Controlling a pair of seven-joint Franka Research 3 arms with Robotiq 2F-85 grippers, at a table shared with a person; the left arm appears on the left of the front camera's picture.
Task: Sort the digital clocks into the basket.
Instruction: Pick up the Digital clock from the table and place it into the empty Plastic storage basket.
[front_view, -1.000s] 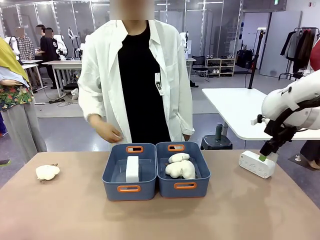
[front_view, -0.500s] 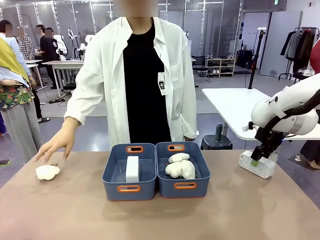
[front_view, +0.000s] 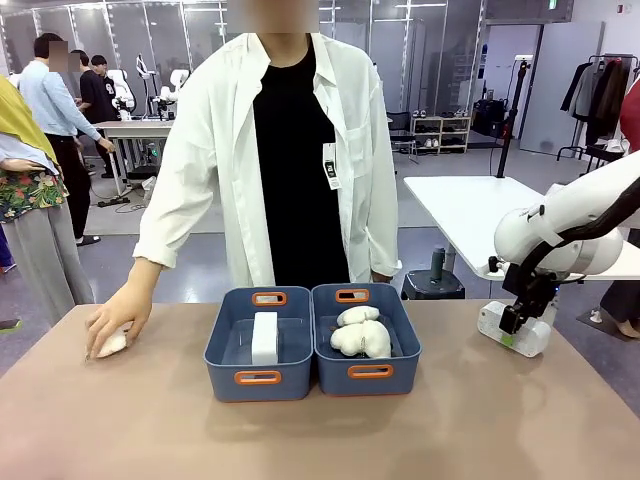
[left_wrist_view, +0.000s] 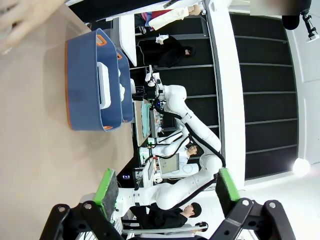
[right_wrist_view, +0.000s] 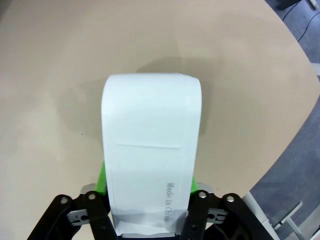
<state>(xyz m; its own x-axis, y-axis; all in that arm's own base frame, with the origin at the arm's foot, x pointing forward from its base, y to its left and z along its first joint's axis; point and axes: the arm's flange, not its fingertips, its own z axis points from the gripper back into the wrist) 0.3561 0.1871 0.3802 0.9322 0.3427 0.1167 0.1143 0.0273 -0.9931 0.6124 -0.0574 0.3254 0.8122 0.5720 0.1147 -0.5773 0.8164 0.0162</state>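
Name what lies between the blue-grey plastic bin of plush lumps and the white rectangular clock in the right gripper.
Nothing: front view shows bare tan tabletop between that bin and the clock.

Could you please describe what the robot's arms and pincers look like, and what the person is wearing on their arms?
The right arm is glossy white with rounded joints. Its right pincer is black, as is the left pincer. Each has two fingers tipped with green pads. The person wears long white sleeves.
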